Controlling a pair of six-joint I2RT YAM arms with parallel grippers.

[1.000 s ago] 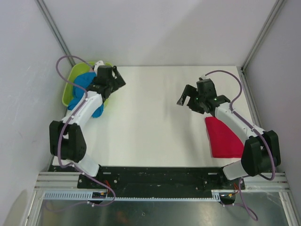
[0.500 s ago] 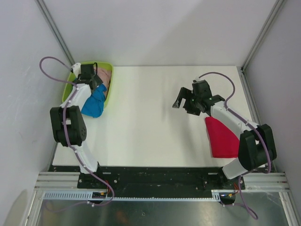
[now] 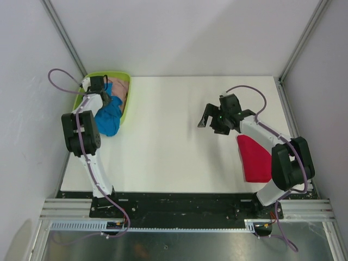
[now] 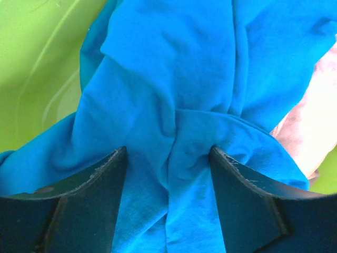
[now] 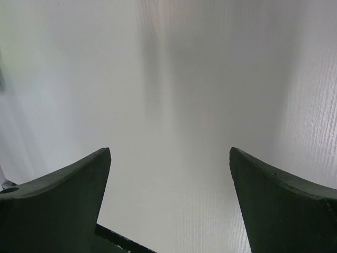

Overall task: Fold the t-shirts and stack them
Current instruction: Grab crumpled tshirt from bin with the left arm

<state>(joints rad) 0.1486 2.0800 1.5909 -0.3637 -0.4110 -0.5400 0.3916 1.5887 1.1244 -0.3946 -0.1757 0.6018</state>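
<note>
Swinging left since a second ago, the left gripper [image 4: 168,153] is pressing into the blue t-shirt [image 4: 158,79] in the green tray [image 4: 42,68], its jaws standing apart astride a fold. The right gripper [image 5: 169,153] is hovering wide open over the surface [image 5: 174,79], near the folded red t-shirt [image 3: 255,157].

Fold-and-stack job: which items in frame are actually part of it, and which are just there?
Part of the job:
- blue t-shirt, bunched in the tray, left gripper straddling it
- pale pink t-shirt, beside the blue one in the tray
- red t-shirt, flat on the table at the right

Just there:
- lime-green tray
- white table
</note>
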